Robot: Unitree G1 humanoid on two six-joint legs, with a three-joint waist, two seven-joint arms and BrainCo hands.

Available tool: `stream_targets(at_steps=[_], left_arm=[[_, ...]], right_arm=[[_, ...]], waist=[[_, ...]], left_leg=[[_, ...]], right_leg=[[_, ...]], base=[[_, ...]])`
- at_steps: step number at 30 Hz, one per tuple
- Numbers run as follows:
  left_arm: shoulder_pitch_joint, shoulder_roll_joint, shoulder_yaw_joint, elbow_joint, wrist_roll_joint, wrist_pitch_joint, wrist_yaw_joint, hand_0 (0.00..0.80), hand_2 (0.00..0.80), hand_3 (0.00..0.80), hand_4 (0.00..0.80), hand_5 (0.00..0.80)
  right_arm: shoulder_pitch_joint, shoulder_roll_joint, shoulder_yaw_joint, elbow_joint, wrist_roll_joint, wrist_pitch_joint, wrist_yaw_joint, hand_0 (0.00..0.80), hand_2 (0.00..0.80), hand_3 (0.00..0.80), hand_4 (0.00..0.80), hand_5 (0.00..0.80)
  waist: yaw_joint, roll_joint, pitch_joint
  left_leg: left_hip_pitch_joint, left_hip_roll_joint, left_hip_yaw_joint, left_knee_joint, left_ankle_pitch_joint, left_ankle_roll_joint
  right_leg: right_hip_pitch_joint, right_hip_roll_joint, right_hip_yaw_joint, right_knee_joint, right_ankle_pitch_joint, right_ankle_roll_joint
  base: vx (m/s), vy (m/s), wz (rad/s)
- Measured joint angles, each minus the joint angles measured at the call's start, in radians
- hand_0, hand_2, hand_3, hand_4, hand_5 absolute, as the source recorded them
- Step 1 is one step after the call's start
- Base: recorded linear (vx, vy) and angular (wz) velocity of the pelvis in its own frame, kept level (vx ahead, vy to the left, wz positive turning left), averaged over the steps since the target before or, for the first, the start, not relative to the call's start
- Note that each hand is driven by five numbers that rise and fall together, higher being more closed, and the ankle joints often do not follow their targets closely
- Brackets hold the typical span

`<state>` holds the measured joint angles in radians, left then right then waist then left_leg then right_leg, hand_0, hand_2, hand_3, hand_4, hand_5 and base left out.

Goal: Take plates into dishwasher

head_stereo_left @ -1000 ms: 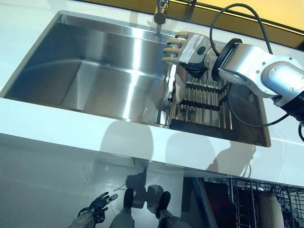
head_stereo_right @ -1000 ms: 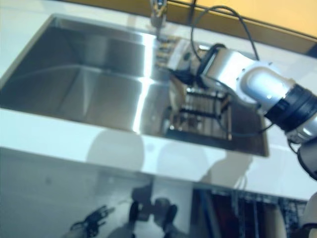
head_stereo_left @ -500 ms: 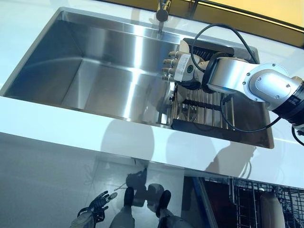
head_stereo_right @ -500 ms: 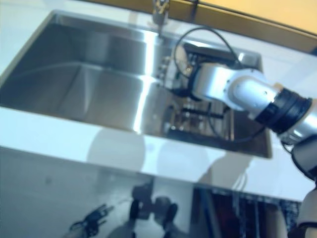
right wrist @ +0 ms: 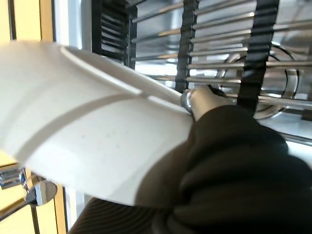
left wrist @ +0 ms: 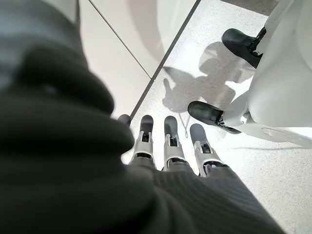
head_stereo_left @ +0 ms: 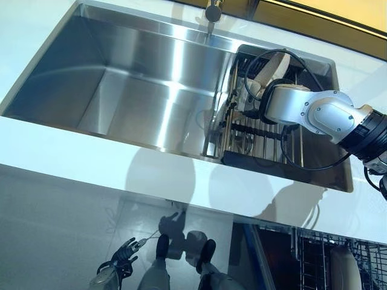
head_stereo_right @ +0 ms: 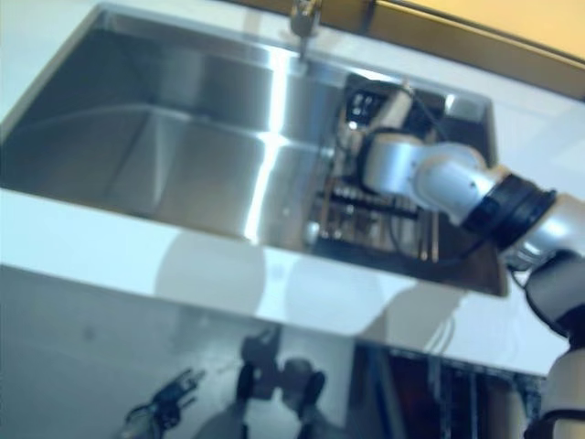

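A cream plate (head_stereo_left: 273,65) stands tilted in the dark wire rack (head_stereo_left: 266,136) at the right end of the steel sink (head_stereo_left: 133,90). My right arm reaches down into the rack, with my right hand (head_stereo_left: 249,104) at the plate's lower edge. In the right wrist view the plate (right wrist: 83,126) fills the left half of the picture and my thumb (right wrist: 197,101) presses on its rim, while the other fingers are hidden behind it. My left hand (left wrist: 165,141) hangs low over the floor with straight fingers, holding nothing, and also shows at the bottom as the left hand (head_stereo_left: 118,267).
The faucet (head_stereo_left: 213,11) stands at the sink's back edge, just left of the rack. A white counter (head_stereo_left: 91,157) runs along the front. Below at the lower right is the dishwasher's wire basket (head_stereo_left: 308,260) with a pale plate (head_stereo_left: 344,269) in it.
My right hand has dropped from above the rack's left edge down into the rack and closed on the plate's rim. The plate has come further into sight. The left hand stays put.
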<state>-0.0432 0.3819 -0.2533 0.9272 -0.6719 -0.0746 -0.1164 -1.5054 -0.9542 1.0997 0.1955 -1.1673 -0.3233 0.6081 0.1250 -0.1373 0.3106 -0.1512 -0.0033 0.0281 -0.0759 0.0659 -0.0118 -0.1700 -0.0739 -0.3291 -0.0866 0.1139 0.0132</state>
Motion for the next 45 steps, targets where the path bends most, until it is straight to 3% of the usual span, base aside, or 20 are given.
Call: stream_targets(at_steps=[14, 22, 28, 33, 40, 45], left_arm=[[0.000, -0.012, 0.002, -0.003, 0.000, 0.002, 0.008, 0.000, 0.000, 0.000, 0.000, 0.000], [0.002, -0.014, 0.024, -0.002, 0.006, 0.004, 0.011, 0.000, 0.000, 0.000, 0.000, 0.000], [0.005, -0.015, 0.041, 0.006, 0.058, 0.032, 0.033, 0.000, 0.000, 0.000, 0.000, 0.000], [0.028, -0.021, 0.039, 0.046, 0.115, 0.041, 0.037, 0.000, 0.000, 0.000, 0.000, 0.000], [0.085, -0.042, 0.039, 0.084, 0.150, 0.044, 0.026, 0.000, 0.000, 0.000, 0.000, 0.000], [0.130, -0.052, 0.037, 0.101, 0.172, 0.045, 0.004, 0.000, 0.000, 0.000, 0.000, 0.000]], right_arm=[[0.015, 0.005, -0.030, 0.061, 0.002, 0.004, -0.026, 0.800, 0.800, 0.800, 0.800, 0.800], [0.015, -0.007, -0.030, 0.082, 0.056, 0.068, -0.079, 0.800, 0.800, 0.800, 0.800, 0.800], [0.012, -0.045, -0.030, 0.092, 0.226, 0.172, -0.146, 0.800, 0.800, 0.800, 0.800, 0.800], [0.011, -0.065, -0.031, 0.127, 0.350, 0.240, -0.223, 0.800, 0.800, 0.800, 0.800, 0.800], [0.017, -0.140, -0.050, 0.137, 0.523, 0.332, -0.292, 0.800, 0.800, 0.800, 0.800, 0.800], [0.104, -0.215, -0.153, 0.142, 0.684, 0.428, -0.317, 0.800, 0.800, 0.800, 0.800, 0.800]], waist=[[0.000, 0.000, 0.000], [-0.003, -0.003, -0.002], [-0.022, -0.017, -0.018], [-0.036, -0.034, -0.097], [-0.071, 0.009, -0.200], [-0.111, 0.031, -0.265]], left_leg=[[0.017, 0.000, 0.006, 0.001, 0.000, 0.000], [0.046, 0.001, 0.019, -0.003, 0.000, 0.000], [0.090, 0.002, 0.040, -0.007, -0.002, -0.002], [0.122, 0.012, 0.078, -0.008, -0.012, -0.008], [0.193, 0.018, 0.119, -0.009, -0.037, -0.008], [0.214, 0.020, 0.155, -0.009, -0.042, -0.007]], right_leg=[[0.016, 0.000, 0.001, 0.000, 0.000, 0.000], [0.036, 0.002, 0.014, 0.000, 0.001, -0.002], [0.068, 0.005, 0.038, 0.000, 0.003, -0.003], [0.082, 0.015, 0.072, -0.003, 0.004, -0.006], [0.133, 0.019, 0.116, -0.005, -0.002, -0.001], [0.139, 0.022, 0.149, -0.005, -0.002, -0.001]], base=[[0.000, 0.000, 0.00], [0.004, -0.016, -0.04], [0.010, -0.023, -0.10], [0.052, -0.014, -0.21], [0.077, -0.010, -0.20], [0.052, -0.042, -0.20]])
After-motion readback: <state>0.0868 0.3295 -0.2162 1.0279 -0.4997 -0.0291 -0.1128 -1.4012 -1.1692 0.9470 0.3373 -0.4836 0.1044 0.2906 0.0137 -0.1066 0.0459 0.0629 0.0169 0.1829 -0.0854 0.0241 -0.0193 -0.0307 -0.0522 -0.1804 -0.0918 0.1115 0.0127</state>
